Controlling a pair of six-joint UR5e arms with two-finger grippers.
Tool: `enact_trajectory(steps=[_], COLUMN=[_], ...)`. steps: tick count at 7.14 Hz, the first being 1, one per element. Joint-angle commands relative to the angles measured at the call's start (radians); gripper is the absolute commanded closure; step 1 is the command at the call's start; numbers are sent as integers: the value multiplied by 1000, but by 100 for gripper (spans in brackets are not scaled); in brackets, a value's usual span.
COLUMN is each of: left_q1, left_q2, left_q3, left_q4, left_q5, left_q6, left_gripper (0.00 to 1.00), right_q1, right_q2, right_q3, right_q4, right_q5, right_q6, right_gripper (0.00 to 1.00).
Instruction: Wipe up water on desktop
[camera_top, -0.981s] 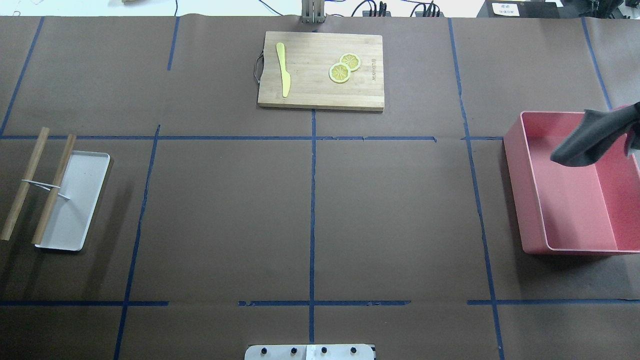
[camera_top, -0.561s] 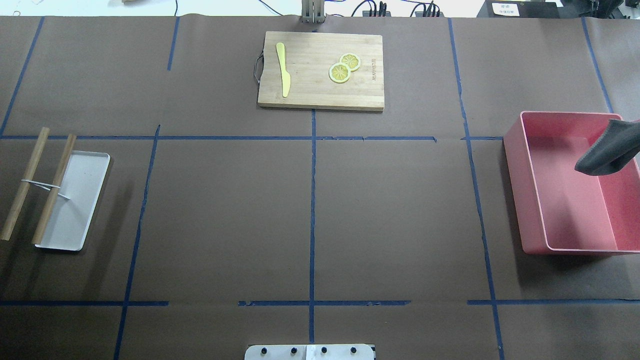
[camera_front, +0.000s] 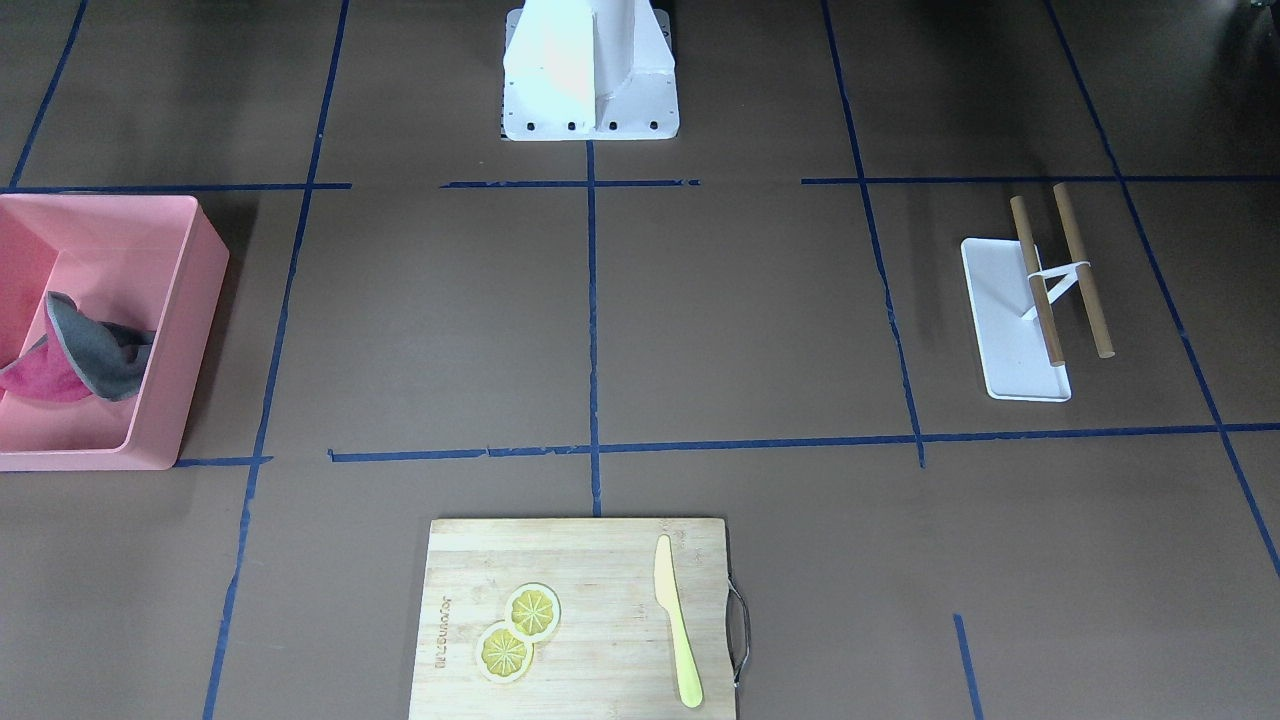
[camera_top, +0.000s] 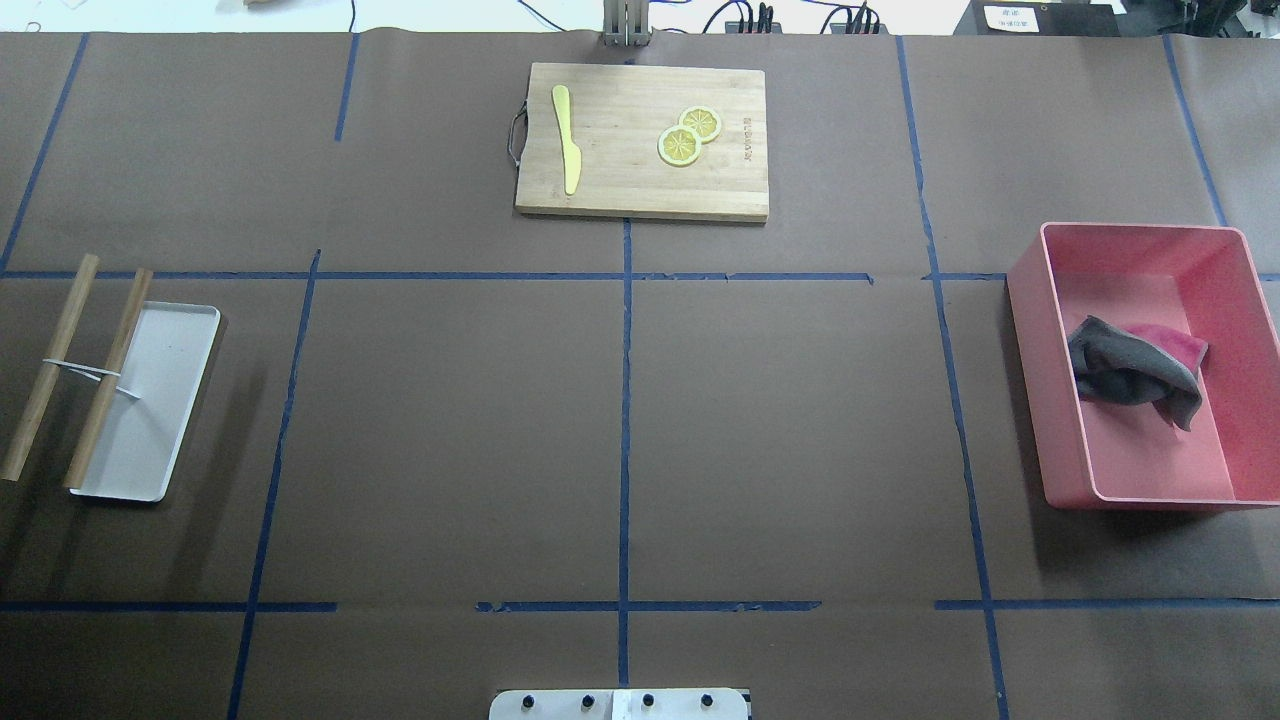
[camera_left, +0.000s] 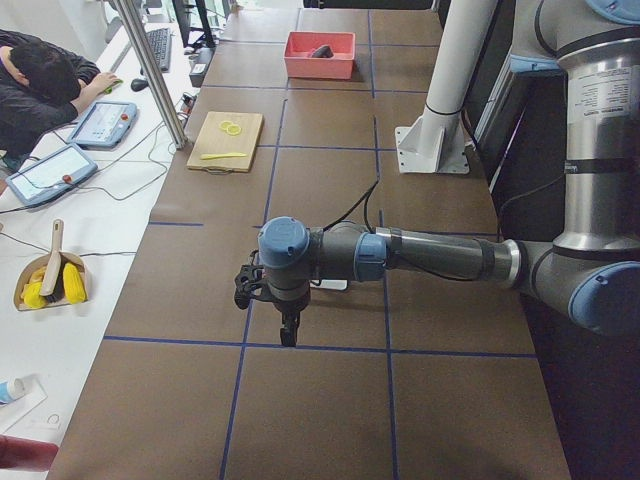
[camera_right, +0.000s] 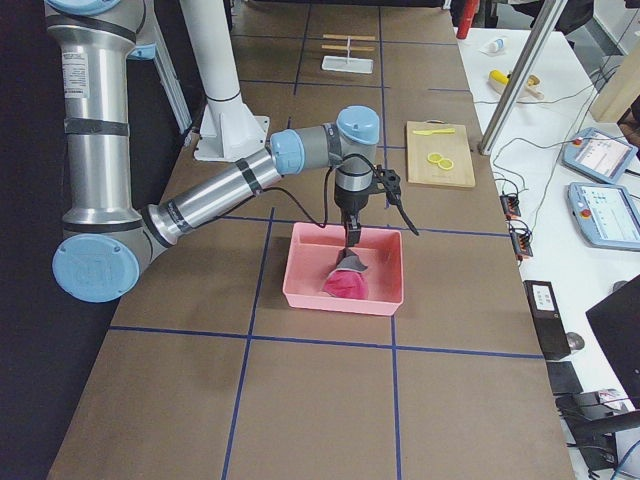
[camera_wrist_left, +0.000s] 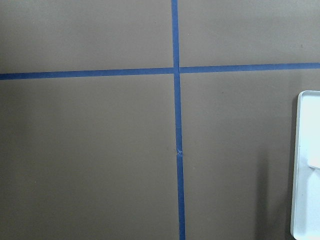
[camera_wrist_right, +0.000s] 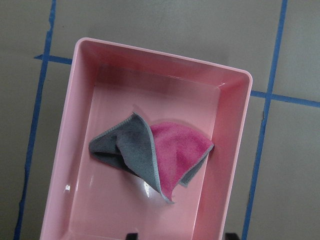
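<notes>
The desktop (camera_top: 780, 420) is a brown surface with blue tape lines; I see no water on it. A grey and pink cloth (camera_top: 1135, 368) lies crumpled inside the pink bin (camera_top: 1030, 380) at the right, also in the right wrist view (camera_wrist_right: 150, 155) and the front view (camera_front: 90, 355). My right gripper (camera_right: 351, 238) hangs above the bin, clear of the cloth; its two fingertips (camera_wrist_right: 131, 235) show far apart at the wrist view's bottom edge, open and empty. My left gripper (camera_left: 288, 335) hovers over the desktop near the white tray; I cannot tell if it is open or shut.
A white tray (camera_top: 150, 400) with two wooden sticks (camera_top: 50, 365) across it sits at the left. A bamboo cutting board (camera_top: 640, 140) with a yellow knife (camera_top: 567, 140) and lemon slices (camera_top: 688, 135) lies at the far middle. The robot's base plate (camera_top: 620, 705) is at the near edge.
The cloth hung in the air over the bin's right side and drifted right. Now it lies loose on the bin's floor, let go.
</notes>
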Motion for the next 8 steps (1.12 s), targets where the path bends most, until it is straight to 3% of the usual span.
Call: enact_trajectory(steps=[1,3,4,5,8], left_q1=[1,11,11,13,13], left_q2=[-18,-26,-23,-11,20], left_q3=[-28,-6,-10,-9,14], left_q4=[3,14,14,14,11], left_q5=[4,9,0,10,12], left_q6=[-3,-8,-6,-3,-1], left_gripper=[0,0,0,0,0], right_q1=[27,81,101,116,124], right_q2=[1,-10,-60,-136,-266], right_q3=[-32,-83,-106,-152,-259], right_q4=[0,5,68,209,391], right_q5=[3,6,21,25,34], right_q6=[-3,-57,-72,-68,-68], right_gripper=[0,0,0,0,0])
